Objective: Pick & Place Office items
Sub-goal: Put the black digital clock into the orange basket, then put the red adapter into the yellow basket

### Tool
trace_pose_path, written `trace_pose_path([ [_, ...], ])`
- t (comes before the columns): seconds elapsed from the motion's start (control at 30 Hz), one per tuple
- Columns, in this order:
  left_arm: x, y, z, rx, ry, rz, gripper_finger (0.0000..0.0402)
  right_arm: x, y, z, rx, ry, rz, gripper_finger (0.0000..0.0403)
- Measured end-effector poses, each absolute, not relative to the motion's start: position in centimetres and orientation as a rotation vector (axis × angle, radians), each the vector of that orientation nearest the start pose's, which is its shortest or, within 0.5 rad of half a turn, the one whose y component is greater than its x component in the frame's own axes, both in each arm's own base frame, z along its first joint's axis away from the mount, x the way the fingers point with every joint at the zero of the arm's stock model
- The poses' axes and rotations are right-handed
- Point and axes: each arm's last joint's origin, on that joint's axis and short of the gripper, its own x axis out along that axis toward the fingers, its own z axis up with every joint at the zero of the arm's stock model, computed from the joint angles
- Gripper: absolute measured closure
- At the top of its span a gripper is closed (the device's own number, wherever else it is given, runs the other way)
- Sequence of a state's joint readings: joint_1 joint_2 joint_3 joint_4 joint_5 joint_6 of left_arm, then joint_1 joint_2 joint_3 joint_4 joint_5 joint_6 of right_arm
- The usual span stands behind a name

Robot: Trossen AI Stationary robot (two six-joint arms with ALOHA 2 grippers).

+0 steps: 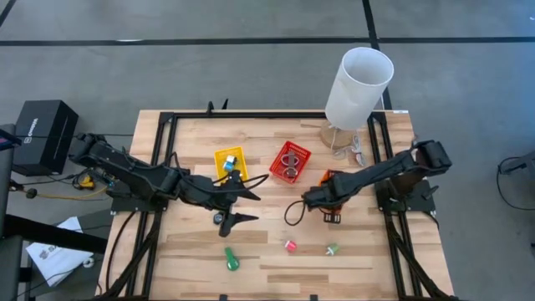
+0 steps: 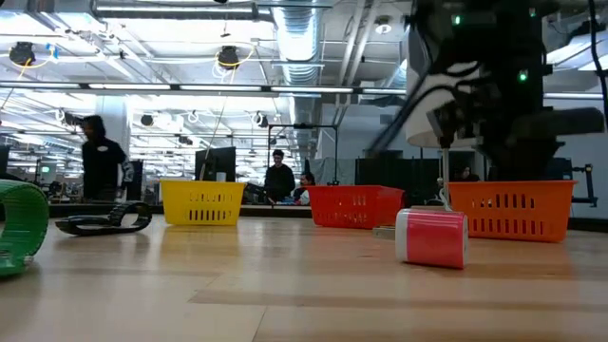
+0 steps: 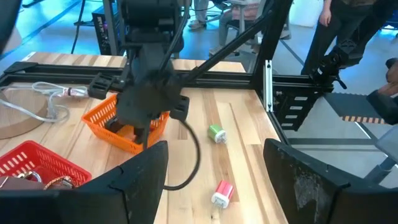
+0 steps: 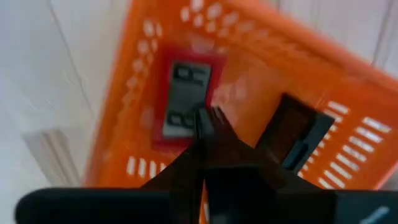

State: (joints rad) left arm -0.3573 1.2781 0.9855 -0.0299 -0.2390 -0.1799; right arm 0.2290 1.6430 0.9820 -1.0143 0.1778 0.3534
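Some office items already lie in the bins: a red-and-black piece in my orange bin, key rings in the red bin, a blue bit in the yellow bin. A green piece, a pink one and a small green one are left on the bench. My right gripper hangs over the orange bin, fingers nearly together, grasping nothing I can see. My left gripper waits released beside the yellow bin.
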Motion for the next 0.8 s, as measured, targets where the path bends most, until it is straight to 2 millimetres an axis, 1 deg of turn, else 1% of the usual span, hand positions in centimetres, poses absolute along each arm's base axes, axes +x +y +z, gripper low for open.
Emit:
trace_pose_path([
  [0.07,27.1,-9.4,31.3,-0.083,0.318,-0.089,0.0141,25.4,5.2,16.5,-0.071,1.658,-0.226,0.0322],
  [0.23,27.1,-9.4,31.3,-0.083,0.318,-0.089,0.0141,25.3,5.0,16.9,-0.072,1.666,-0.216,0.0288],
  [0.53,27.1,-9.4,31.2,-0.087,0.318,-0.088,0.0141,25.5,5.1,19.1,-0.093,1.717,-0.227,0.0220],
  [0.67,27.1,-9.4,31.2,-0.094,0.319,-0.087,0.0141,25.7,5.1,20.3,-0.100,1.734,-0.231,0.0208],
  [0.8,27.1,-9.4,31.2,-0.094,0.319,-0.088,0.0141,26.2,5.3,21.3,-0.091,1.705,-0.225,0.0210],
])
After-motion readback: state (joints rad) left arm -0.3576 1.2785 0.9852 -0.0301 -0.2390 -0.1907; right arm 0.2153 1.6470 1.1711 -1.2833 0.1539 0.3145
